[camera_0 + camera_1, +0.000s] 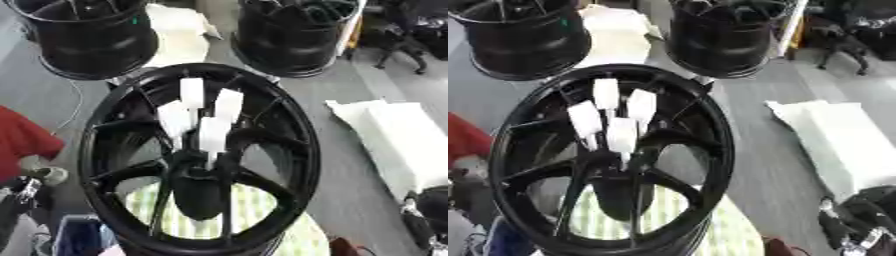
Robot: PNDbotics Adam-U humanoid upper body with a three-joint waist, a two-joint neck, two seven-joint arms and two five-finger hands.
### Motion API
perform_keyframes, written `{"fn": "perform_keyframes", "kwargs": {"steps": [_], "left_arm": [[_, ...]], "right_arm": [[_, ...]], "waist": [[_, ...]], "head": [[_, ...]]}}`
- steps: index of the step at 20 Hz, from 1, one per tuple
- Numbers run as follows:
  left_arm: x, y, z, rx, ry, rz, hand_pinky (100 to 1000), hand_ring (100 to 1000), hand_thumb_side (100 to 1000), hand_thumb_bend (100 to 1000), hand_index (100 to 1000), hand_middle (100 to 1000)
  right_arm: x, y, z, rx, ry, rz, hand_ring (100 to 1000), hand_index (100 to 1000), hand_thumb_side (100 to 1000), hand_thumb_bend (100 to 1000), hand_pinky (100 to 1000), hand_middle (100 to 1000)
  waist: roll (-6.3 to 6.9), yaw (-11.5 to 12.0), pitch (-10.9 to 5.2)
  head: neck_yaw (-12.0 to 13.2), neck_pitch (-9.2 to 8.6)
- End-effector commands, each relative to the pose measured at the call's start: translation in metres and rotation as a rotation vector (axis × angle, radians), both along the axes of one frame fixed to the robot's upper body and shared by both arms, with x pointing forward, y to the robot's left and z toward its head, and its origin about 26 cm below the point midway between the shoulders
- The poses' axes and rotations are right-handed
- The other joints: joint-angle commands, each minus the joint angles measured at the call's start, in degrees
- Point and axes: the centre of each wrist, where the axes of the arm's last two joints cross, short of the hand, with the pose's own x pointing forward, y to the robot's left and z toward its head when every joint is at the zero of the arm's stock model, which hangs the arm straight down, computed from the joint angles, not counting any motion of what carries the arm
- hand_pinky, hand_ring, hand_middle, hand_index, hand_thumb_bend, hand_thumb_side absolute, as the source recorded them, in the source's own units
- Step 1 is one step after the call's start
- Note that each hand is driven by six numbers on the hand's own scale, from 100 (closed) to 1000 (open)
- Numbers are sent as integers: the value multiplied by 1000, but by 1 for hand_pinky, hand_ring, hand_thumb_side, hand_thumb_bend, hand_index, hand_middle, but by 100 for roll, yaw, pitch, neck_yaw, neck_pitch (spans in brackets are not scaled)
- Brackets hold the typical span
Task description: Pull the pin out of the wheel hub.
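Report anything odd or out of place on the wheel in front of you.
Nothing looks damaged or spilled. Four white pins stand bunched in the centre of the black wheel hub, each leaning a little differently. No robot hand is clearly on them.

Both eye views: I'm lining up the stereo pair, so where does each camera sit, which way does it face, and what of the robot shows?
Left eye view: head camera, looking down at the black wheel hub with four white pins; no hand clearly shows.
Right eye view: same head, same downward look, hub further left; a dark shape at the lower right, too unclear to name.
Shared: hub, pins, two black rims behind, white foam on the right.
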Motion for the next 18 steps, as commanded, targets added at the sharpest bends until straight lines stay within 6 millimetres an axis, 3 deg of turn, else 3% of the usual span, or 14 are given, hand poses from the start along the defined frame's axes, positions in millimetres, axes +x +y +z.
{"fn": "perform_keyframes", "kwargs": {"steps": [1, 18], "left_arm": [[2, 6, 10, 27, -21, -3, 515, 478, 669, 100, 815, 476], [2, 7, 11, 29, -26, -5, 516, 480, 664, 100, 815, 477]], "right_arm": [[2, -5, 5, -15, -12, -2, 487, 715, 211, 448, 297, 762], [2, -4, 5, -15, -17, 0, 487, 715, 212, 448, 297, 763]], "waist": [[10, 5, -51], [9, 9, -30]], "head": [[1, -15], [42, 63]]}}
